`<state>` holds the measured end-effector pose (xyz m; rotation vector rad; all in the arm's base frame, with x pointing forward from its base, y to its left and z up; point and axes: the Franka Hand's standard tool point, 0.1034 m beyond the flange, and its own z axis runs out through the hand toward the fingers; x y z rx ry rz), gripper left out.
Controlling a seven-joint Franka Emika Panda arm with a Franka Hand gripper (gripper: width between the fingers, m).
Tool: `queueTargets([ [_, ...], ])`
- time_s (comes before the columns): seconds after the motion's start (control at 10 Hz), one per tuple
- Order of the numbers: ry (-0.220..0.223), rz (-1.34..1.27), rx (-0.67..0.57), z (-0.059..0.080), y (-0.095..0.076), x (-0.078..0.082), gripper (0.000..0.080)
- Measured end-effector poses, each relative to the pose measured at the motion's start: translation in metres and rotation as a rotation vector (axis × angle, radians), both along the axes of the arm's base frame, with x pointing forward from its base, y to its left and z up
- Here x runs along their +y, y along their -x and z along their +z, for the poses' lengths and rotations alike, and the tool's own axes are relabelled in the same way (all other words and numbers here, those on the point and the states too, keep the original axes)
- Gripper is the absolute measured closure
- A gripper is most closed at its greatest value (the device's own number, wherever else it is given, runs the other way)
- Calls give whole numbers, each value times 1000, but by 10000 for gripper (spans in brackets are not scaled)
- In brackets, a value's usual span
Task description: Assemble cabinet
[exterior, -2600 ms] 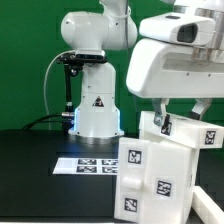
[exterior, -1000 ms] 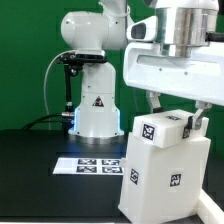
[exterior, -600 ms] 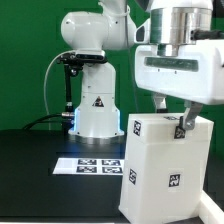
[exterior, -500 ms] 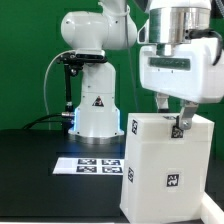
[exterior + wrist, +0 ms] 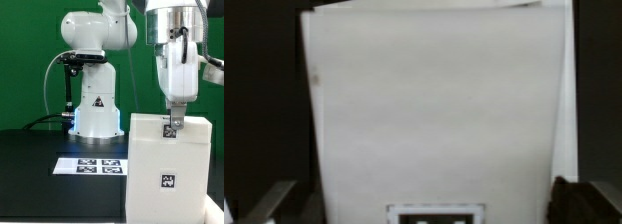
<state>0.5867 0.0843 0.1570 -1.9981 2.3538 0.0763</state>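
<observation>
The tall, rigid white plastic cabinet (image 5: pixel 168 170), straddled by the part-open two-finger gripper (image 5: pixel 173 124), is judged light but slippery and best clamped across its top edge.

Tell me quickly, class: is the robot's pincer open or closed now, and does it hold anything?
Pincer: open, fingers either side of the cabinet; whether they touch it cannot be told.

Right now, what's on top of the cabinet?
The gripper hangs at the cabinet top edge, beside a marker tag. Nothing else shows up there. Whether the fingers touch the cabinet cannot be told; the top face itself shows only as a thin strip in the exterior view.
</observation>
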Motion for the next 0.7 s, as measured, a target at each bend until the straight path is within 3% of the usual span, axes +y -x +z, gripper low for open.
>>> queueTargets([
  [0.2, -13, 12, -12, 7, -2, 4, 155],
  [0.5, -50, 11, -38, 36, -2, 10, 151],
  [0.7, -45, 15, -30, 29, -2, 9, 151],
])
